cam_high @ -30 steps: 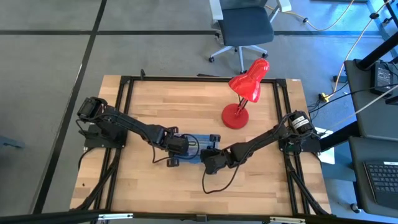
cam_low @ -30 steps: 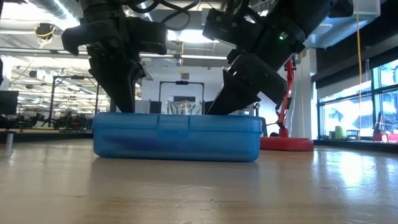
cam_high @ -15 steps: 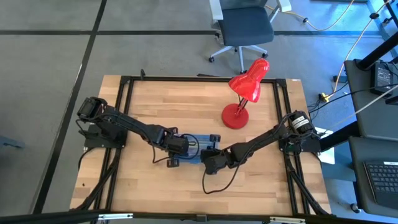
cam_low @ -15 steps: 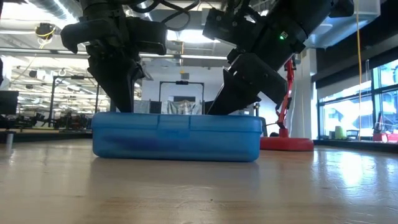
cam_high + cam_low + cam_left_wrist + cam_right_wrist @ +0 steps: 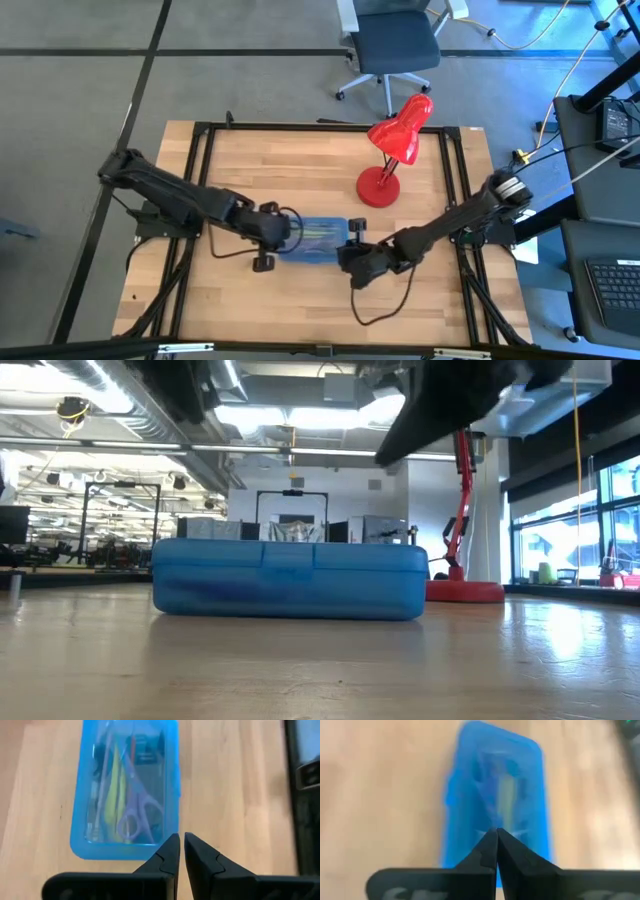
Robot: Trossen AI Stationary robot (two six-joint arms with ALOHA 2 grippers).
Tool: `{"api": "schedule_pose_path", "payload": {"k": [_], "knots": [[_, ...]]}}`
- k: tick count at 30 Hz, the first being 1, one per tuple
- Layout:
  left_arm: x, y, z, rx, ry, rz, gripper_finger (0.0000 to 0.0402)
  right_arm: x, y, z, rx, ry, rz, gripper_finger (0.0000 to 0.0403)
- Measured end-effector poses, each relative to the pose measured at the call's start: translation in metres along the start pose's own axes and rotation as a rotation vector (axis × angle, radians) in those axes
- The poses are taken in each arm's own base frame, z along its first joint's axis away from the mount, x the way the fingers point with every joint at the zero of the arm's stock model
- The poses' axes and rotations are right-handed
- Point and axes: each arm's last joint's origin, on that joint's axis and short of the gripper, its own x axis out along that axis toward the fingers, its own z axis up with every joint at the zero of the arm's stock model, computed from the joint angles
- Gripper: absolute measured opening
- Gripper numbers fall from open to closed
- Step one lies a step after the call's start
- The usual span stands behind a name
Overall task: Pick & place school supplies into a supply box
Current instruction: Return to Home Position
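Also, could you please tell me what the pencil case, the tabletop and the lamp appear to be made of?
Pencil case: probably translucent blue plastic; purple-handled scissors and pencils show through it. Tabletop: light wood in butcher-block strips, with a slight sheen. Desk lamp: glossy red, likely painted metal or plastic; I cannot tell which.

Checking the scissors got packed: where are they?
Left wrist view: the scissors lie inside the closed blue supply box, beside the yellow pencil, at the table's centre.
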Motion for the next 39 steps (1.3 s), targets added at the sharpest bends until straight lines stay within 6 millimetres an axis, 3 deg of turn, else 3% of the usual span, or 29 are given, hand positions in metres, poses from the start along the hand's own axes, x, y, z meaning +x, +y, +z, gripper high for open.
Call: {"api": "schedule_pose_path", "payload": {"k": [3, 8, 11, 17, 22, 28, 34, 39], "knots": [[-0.017, -0.005, -0.001, -0.031, -0.064, -0.024, 0.0020, -0.009, 0.000, 0.002, 0.067, -0.011, 0.076, 0.0008], [-0.040, -0.007, -0.001, 0.087, -0.195, -0.090, 0.0022, -0.030, -0.012, 0.000, 0.069, -0.042, 0.188, 0.0008], [-0.056, -0.003, -0.005, 0.157, -0.347, -0.166, 0.0024, -0.043, -0.022, -0.012, 0.115, -0.136, 0.205, 0.0008], [-0.069, 0.023, -0.042, 0.147, -0.544, -0.165, 0.0020, -0.070, -0.040, -0.053, 0.223, -0.373, 0.299, 0.0008], [-0.069, 0.043, -0.081, 0.117, -0.716, -0.192, 0.0022, -0.088, -0.060, -0.090, 0.279, -0.529, 0.294, 0.0008], [-0.064, 0.066, -0.117, 0.032, -0.806, -0.134, 0.0027, -0.102, -0.077, -0.126, 0.326, -0.638, 0.278, 0.0008], [-0.061, 0.081, -0.135, -0.035, -0.901, -0.049, 0.0024, -0.104, -0.087, -0.154, 0.348, -0.702, 0.243, 0.0008], [-0.047, 0.090, -0.149, -0.046, -0.933, -0.031, 0.0023, -0.104, -0.092, -0.175, 0.375, -0.750, 0.227, 0.0008]]}}
